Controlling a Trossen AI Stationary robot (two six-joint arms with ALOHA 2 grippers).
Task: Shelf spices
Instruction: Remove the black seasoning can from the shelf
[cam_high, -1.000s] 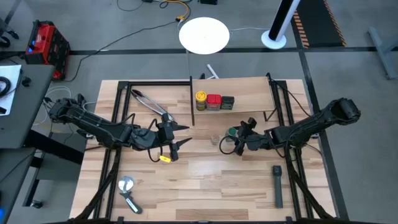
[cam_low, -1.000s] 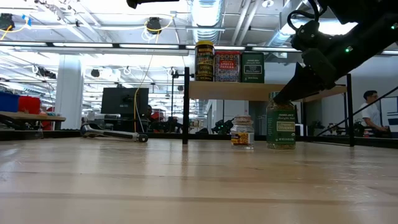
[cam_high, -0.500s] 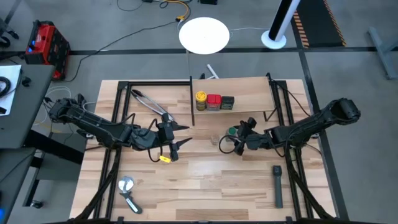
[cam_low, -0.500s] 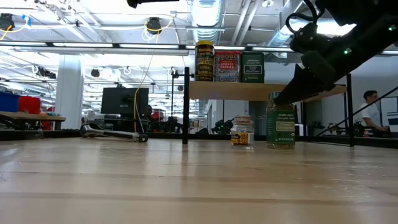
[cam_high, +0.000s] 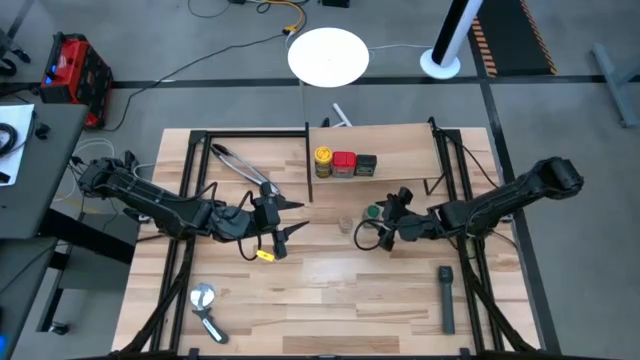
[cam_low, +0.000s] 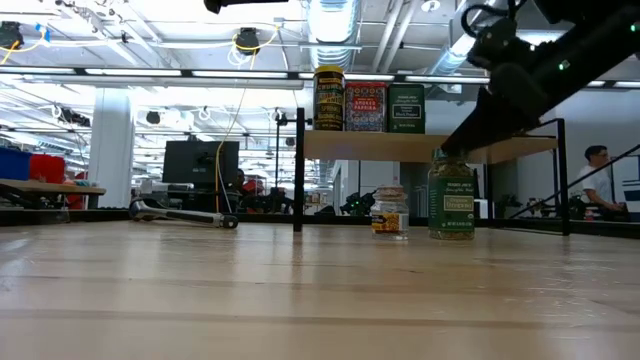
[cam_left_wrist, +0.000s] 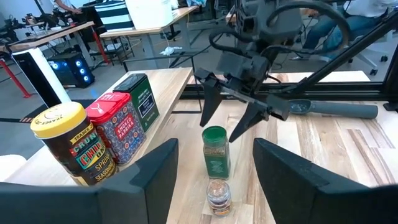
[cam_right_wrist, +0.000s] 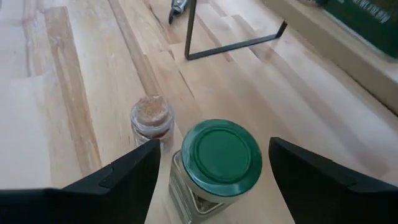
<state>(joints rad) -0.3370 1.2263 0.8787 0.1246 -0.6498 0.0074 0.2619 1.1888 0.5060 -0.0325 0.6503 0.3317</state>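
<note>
The green-lidded jar (cam_right_wrist: 217, 167) stood upright on the desk (cam_high: 330, 290), directly below the right pincer (cam_left_wrist: 225, 122), whose fingers were spread wide to either side above its lid, not touching it. The small clear-tan jar (cam_right_wrist: 152, 118) stood just beside it. The left pincer (cam_high: 285, 220), also spread, waited farther off, so the right arm was nearer.

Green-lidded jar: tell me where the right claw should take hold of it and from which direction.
Grip the green-lidded jar across its glass body just under the lid, coming down from above. It stands upright on the table and the right claw hangs over it, fingers open, one to each side. Watch the small clear jar standing close beside it; the claw is probably best closed across the sides away from it.
</note>
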